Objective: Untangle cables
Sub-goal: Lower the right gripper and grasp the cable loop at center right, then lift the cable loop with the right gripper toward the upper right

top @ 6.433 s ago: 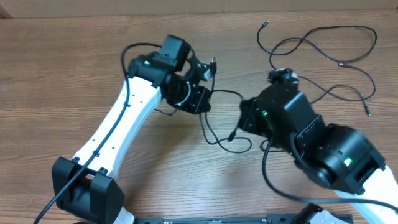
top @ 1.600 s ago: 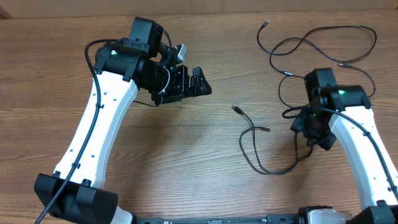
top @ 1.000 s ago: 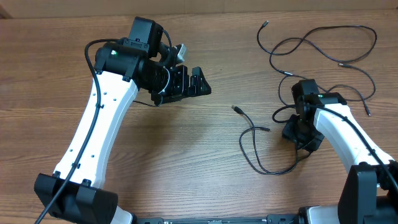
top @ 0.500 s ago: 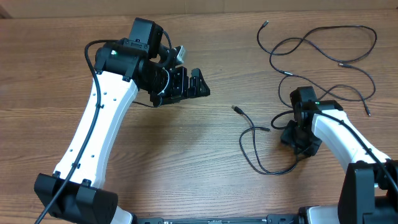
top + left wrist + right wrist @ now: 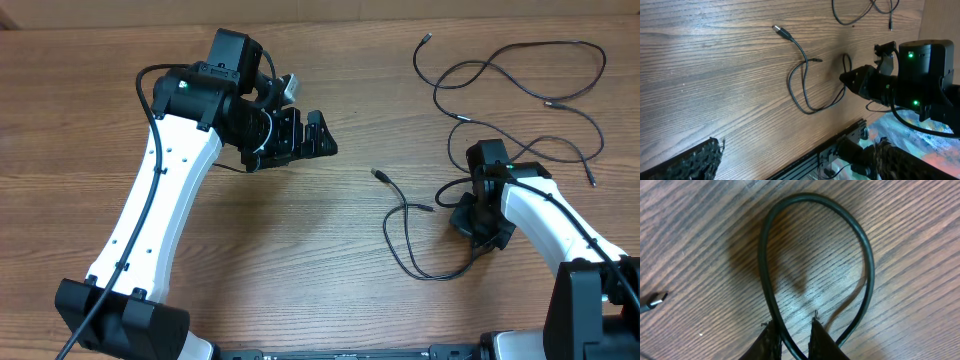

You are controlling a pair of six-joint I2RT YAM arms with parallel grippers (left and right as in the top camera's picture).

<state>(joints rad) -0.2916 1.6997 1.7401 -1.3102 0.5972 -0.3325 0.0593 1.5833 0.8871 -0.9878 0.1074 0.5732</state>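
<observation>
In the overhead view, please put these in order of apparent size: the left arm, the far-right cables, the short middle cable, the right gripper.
1. left arm, clearly the largest.
2. far-right cables, thin, but ranked by their wide spread.
3. short middle cable, a smaller spread.
4. right gripper, the smallest.

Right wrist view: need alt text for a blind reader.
A thin black cable forms a loop on the wood-grain table, and one strand of it runs down between the two fingertips of the right gripper at the bottom edge, which are closing on it. A small metal plug tip lies at the left edge.
</observation>
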